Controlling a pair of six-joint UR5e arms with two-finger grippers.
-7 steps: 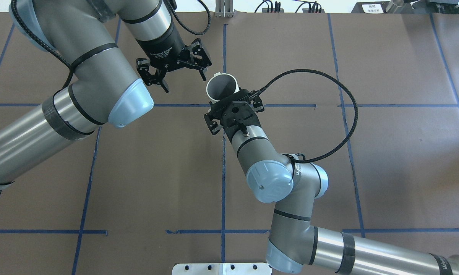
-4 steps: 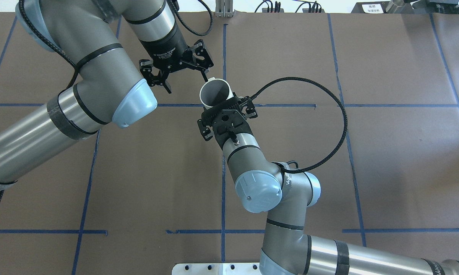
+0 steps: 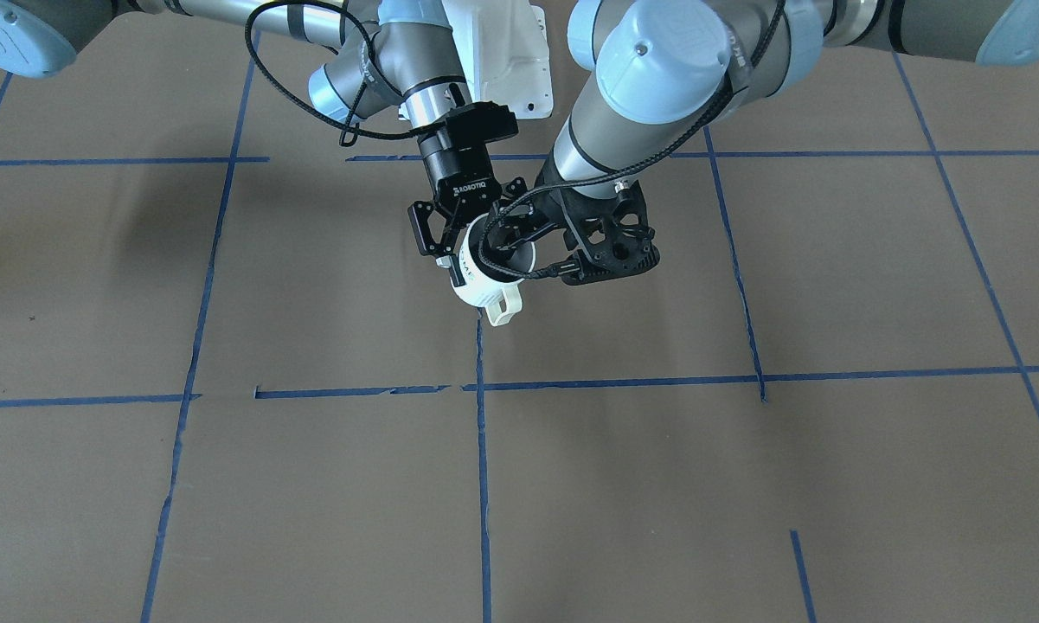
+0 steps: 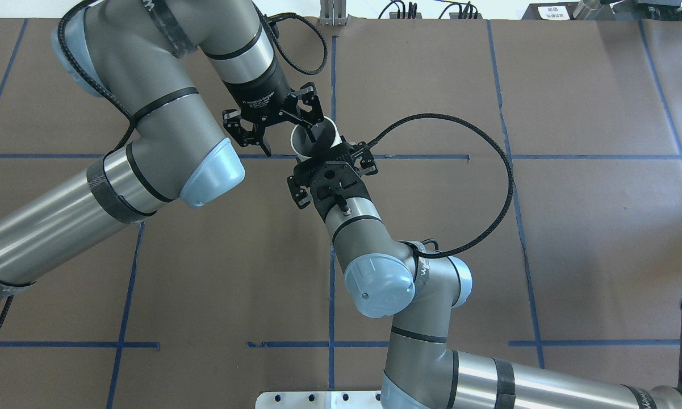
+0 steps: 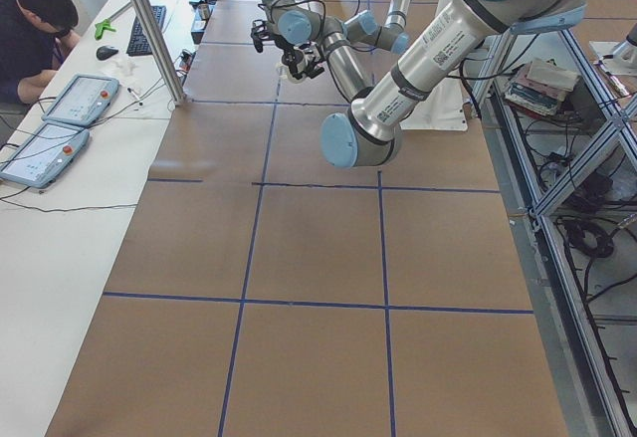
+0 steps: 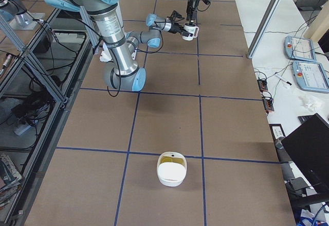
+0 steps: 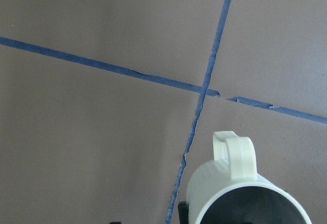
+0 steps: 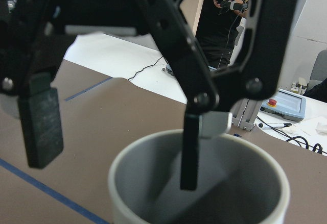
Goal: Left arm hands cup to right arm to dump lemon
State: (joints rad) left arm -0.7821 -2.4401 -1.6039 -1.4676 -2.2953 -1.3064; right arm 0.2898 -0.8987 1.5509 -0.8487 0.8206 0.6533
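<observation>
I saw right gripper (image 4: 325,154) clamped on the cup (image 3: 477,291) midair, left gripper (image 4: 290,145) spread, one finger inside its rim.

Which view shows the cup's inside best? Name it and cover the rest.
Right wrist-mounted: it looks into the cup, grey inside showing, one of the left gripper's fingers dipped in. Overhead shows the mouth, small and partly covered; left wrist, rim and handle; front-facing, mostly outside; side views, a speck.

The brown table (image 4: 590,255) (gridded with blue tape (image 4: 602,342)) carries a white container (image 6: 171,172) near its right end
</observation>
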